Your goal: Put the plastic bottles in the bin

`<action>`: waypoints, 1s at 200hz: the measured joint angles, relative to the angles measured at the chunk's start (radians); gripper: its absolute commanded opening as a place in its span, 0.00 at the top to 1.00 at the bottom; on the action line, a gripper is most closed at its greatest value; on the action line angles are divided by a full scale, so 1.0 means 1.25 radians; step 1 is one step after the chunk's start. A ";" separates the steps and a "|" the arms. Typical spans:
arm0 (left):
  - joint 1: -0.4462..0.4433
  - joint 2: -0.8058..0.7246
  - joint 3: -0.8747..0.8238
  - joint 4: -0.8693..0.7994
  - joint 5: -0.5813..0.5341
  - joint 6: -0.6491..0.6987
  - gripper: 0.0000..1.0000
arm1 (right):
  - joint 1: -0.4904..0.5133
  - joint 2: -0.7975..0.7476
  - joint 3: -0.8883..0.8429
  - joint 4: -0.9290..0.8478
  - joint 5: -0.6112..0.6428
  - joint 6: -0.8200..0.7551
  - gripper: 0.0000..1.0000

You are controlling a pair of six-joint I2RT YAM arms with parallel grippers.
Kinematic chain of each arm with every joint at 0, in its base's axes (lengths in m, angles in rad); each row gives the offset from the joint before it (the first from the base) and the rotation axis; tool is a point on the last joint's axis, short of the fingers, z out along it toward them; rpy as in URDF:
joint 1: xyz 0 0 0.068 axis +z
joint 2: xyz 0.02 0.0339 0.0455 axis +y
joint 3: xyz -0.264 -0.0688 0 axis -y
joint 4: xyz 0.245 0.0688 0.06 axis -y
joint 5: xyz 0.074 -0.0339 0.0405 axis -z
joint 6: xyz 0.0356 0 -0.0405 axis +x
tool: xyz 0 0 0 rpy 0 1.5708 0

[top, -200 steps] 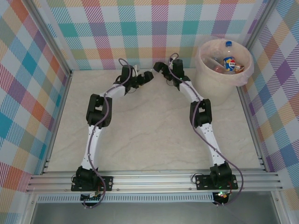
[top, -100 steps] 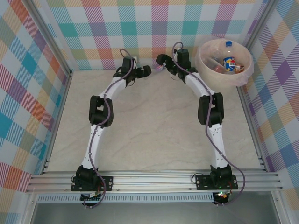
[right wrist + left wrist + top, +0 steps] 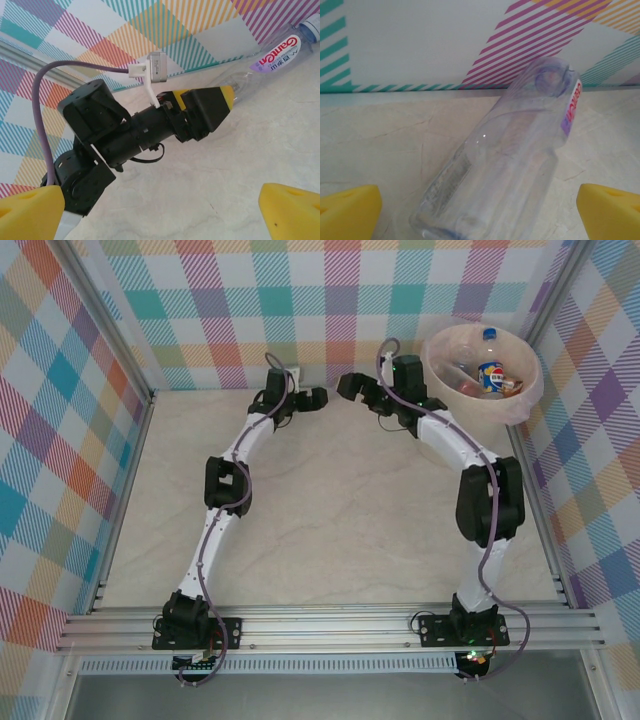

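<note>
Left wrist view: the left gripper (image 3: 479,212) is being held with its jaws spread wide, one yellow fingertip (image 3: 347,210) being shown at each lower corner. A clear plastic bottle (image 3: 510,160) is being framed between them; it is lying on its side on the marble table (image 3: 380,145), slanted, with its far end at the foot of the striped back wall (image 3: 420,45). Neither pad is being pressed against it, so it is not being gripped. A white label (image 3: 572,105) with red lettering is being shown near that far end.

Right wrist view: the right gripper (image 3: 160,212) is likewise being held released, with bare table being seen between its yellow tips. The left gripper is being viewed side-on here, its tips at the end of the bottle opposite the blue cap (image 3: 312,25). Whether contact is being made there cannot be told. A purple cable (image 3: 50,85) is being looped over the left wrist.

Top external view: both arms are being stretched to the table's far edge, the grippers facing each other, near but apart. The bin (image 3: 528,380) is being kept in the far right corner, with further bottles (image 3: 490,372) lying inside. The right arm is being interposed between the left gripper and the bin.
</note>
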 measured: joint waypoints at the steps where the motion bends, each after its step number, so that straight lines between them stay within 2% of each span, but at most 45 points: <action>1: -0.001 0.000 0.001 0.000 0.000 0.001 0.01 | 0.000 -0.003 -0.003 0.000 0.000 -0.001 0.00; 48: -0.009 0.001 0.004 0.000 0.006 0.024 0.16 | 0.000 -0.084 -0.082 -0.016 0.023 -0.029 0.00; 166: -0.031 0.000 0.013 -0.064 -0.036 0.086 0.54 | 0.000 -0.205 -0.133 -0.045 0.092 -0.084 0.00; 187: -0.031 -0.036 -0.040 -0.073 -0.029 0.086 0.56 | 0.000 -0.237 -0.150 -0.057 0.104 -0.090 0.00; 200: -0.032 -0.091 -0.131 -0.070 -0.022 0.085 0.56 | 0.000 -0.258 -0.166 -0.061 0.109 -0.095 0.00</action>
